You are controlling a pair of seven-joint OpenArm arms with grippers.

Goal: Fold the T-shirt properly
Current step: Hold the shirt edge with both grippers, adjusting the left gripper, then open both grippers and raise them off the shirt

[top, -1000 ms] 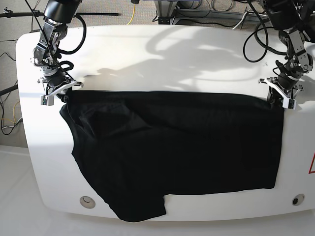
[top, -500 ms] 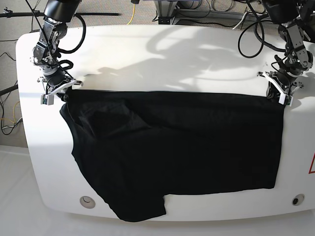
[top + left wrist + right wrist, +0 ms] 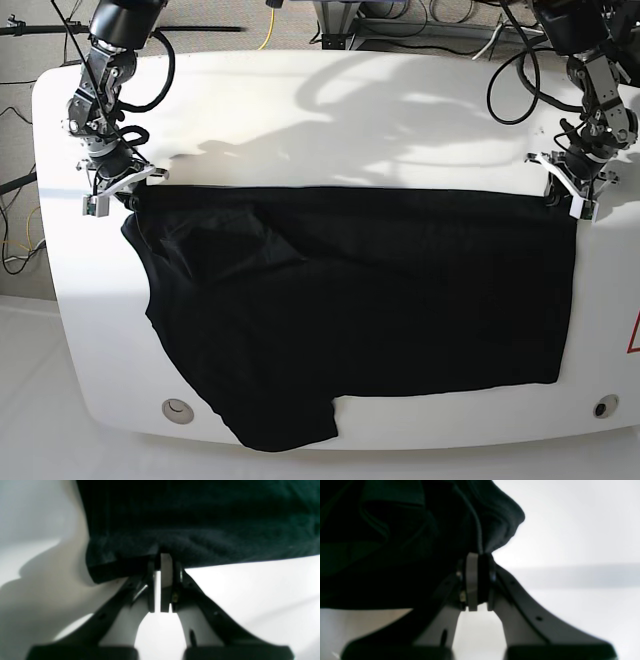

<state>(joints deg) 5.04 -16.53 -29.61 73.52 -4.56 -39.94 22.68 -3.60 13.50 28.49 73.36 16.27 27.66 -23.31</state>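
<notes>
Hidden or unclear: both wrist views were dim and blurred; the black fabric filled their upper parts, cut off by the frame edges, its folds hard to separate. In the base view the fingertips of both grippers were too small to read.
T-shirt: lay spread across the middle of the white table, its top edge a straight line from left to right of the frame; one sleeve hung over the table's lower edge at lower centre.
Left gripper: jaws together, clamped on the shirt's hem near a corner; in the base view it sat at the shirt's upper right corner.
Right gripper: jaws pressed together on bunched fabric; in the base view it sat at the shirt's upper left corner.
Surface: glossy white, rounded corners, crossed by arm shadows in its upper half.
Room: cables ran along the floor beyond the table's top edge.
</notes>
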